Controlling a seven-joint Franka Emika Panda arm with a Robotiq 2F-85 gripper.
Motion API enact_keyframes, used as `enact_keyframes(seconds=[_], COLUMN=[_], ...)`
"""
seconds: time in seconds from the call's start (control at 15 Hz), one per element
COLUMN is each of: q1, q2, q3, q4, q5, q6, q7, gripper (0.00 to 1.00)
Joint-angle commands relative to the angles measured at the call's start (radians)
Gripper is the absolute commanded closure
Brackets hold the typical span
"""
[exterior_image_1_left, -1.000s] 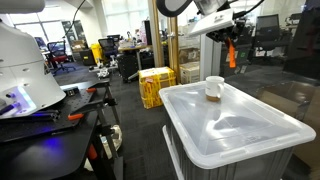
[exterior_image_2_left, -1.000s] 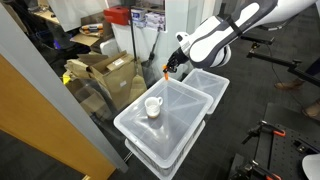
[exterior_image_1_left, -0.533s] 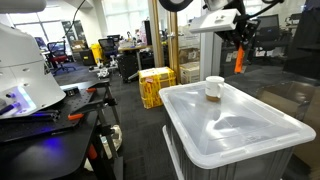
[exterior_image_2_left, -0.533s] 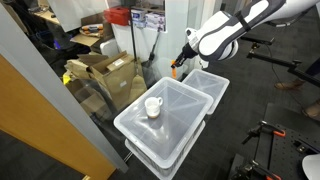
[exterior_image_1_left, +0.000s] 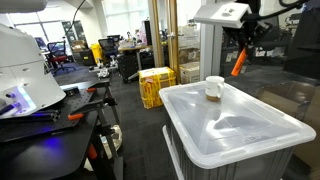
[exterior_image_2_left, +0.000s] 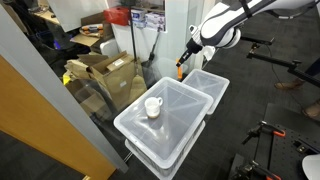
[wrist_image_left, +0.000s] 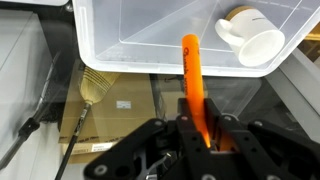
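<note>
Shows a robot gripper (wrist_image_left: 197, 132) clamped tight on an orange marker (wrist_image_left: 191, 70), pinched by one end between two black jaws, with the long free end pointing out past them. Over the last second, has swung that marker sideways through the air, away from the far edge of the translucent storage bin (exterior_image_1_left: 235, 130) and toward the neighbouring bin (exterior_image_2_left: 207, 85) alongside it. In an exterior view, now holds the marker (exterior_image_2_left: 181, 70) just beyond the lidded bin's far corner, well above it and touching nothing. Suggests a carry under way rather than a placing: still gripped, airborne, and drawn further from the white mug (exterior_image_1_left: 214, 89) than a second ago. Leaves that mug unmoved, upright on the bin's lid near its far edge.

Marker: slim, straight, smooth cylinder with a rounded end and a matte orange finish. Probably a marker, though possibly a plain plastic stick, since no cap line can be made out. Bin: cloudy, glossy plastic, rectangular, with a moulded lid showing shallow ridges and a raised rim. Mug: glazed white ceramic, stout and round, with a loop handle. Beside the bin, behind glass, a straw broom head (wrist_image_left: 95, 85) and brown cardboard boxes (exterior_image_2_left: 105, 70). Further beyond the bin, a box wrapped in yellow tape (exterior_image_1_left: 155, 85).
</note>
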Motion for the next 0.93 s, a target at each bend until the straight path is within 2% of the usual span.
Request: enact_keyframes(seconds=[0.0, 0.4, 0.67, 0.87], q1=[0.044, 0.188, 0.263, 0.306], q2=[0.027, 0.110, 0.171, 0.210], q3=[-0.050, -0.196, -0.262, -0.311], q4=[0.099, 0.246, 0.336, 0.403], q5=[0.076, 0.167, 0.228, 0.264], q6=[-0.141, -0.253, -0.323, -0.419], q7=[0.011, 0.000, -0.005, 0.004], gripper=[0.95, 0.95, 0.95, 0.95])
